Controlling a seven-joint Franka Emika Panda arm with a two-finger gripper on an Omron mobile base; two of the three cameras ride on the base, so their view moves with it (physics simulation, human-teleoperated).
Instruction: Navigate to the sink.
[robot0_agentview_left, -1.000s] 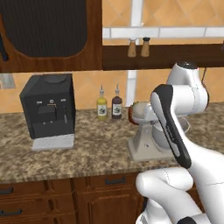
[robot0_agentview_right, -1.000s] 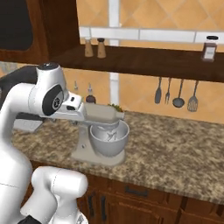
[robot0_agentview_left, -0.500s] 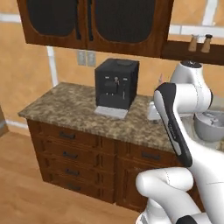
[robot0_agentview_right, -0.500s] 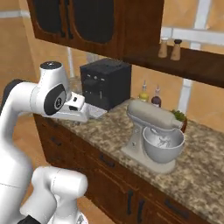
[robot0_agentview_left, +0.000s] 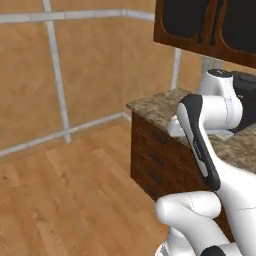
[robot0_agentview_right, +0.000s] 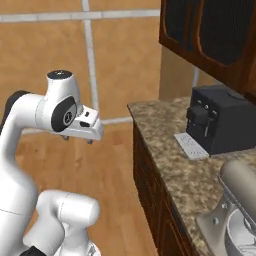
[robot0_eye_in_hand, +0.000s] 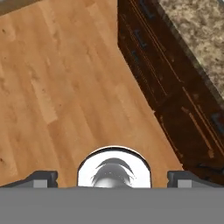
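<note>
Pincer (robot0_eye_in_hand: 112, 179) fingertips (robot0_eye_in_hand: 41, 178) spread apart above our wooden floor (robot0_eye_in_hand: 61, 87), beside the speckled granite table (robot0_eye_in_hand: 199, 35) end.

A black boxy coffee machine (robot0_agentview_right: 219, 118) stands on the speckled brown granite bench (robot0_agentview_right: 170, 150), with its pale grey drip tray (robot0_agentview_right: 191, 145) jutting toward the bench's front edge. Nearer the camera than the coffee machine, a grey metal stand mixer (robot0_agentview_right: 235, 210) with its steel bowl sits on the same bench. Dark wooden wall cabinets (robot0_agentview_right: 210, 35) hang above the coffee machine. Out over the light wooden floor (robot0_agentview_right: 107, 165), well apart from the coffee machine, the white arm's gripper (robot0_agentview_right: 76, 139) points down, its jaws too small to read.
</note>
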